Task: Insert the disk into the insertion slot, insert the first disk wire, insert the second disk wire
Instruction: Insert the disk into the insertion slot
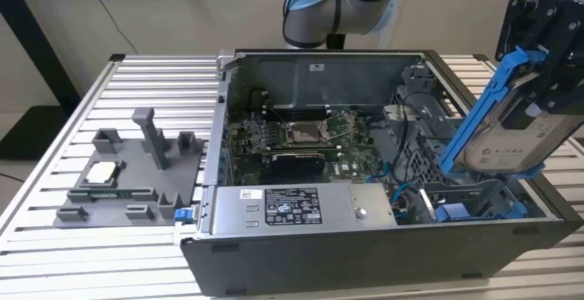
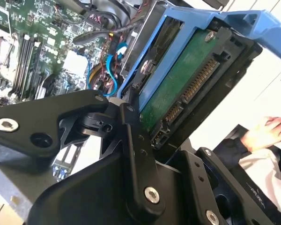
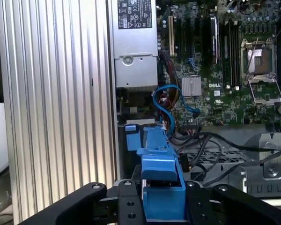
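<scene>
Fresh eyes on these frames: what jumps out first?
The disk in its bright blue carrier stands out first, held tilted by the gripper at the exterior view's right, above the insertion slot of the open computer case. Next come the green motherboard in the middle of the case and the grey fixture tray on the ribbed table at the exterior view's left.

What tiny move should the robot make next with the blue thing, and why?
Probably ease the disk down toward the slot. The gripper holds the disk tilted above the open case. The disk's lower end hangs just over the slot and is not in it yet, so a slow lowering looks like the sensible small step.
</scene>
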`<move>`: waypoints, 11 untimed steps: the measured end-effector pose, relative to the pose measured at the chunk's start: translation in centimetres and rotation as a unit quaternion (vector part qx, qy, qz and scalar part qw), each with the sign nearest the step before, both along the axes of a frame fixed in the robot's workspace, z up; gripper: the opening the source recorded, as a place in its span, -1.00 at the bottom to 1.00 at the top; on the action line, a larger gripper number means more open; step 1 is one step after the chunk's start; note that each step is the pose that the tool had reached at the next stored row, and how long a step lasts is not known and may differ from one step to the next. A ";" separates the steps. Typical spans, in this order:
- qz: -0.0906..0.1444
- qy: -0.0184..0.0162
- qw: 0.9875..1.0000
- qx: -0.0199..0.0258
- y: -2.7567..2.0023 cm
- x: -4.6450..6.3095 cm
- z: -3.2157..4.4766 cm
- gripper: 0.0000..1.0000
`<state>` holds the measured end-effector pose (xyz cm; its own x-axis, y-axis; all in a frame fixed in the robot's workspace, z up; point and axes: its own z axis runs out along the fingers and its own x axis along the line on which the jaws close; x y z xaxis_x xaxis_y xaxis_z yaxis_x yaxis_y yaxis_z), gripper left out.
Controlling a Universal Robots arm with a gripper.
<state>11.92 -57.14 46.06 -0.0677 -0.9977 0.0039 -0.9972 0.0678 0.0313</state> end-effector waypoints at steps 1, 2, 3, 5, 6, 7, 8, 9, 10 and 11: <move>0.000 0.000 1.000 0.000 0.00 0.1 -0.11 -0.35; 0.000 0.000 1.000 0.000 0.00 0.1 -0.22 -0.35; 0.000 0.000 1.000 0.000 0.00 0.1 -0.34 -0.35; 0.000 0.000 1.000 0.000 0.00 0.2 -0.51 -0.35; 0.000 0.000 1.000 0.000 0.00 0.2 -0.51 -0.35; 0.000 0.000 1.000 0.000 0.00 0.2 -0.51 -0.35; 0.000 0.000 1.000 0.000 0.00 0.2 -0.51 -0.35; 0.000 0.000 1.000 0.000 0.00 0.2 -0.52 -0.35; 0.000 0.000 1.000 0.000 0.00 0.2 -0.52 -0.35; 0.000 0.000 1.000 0.000 0.00 0.2 -0.53 -0.35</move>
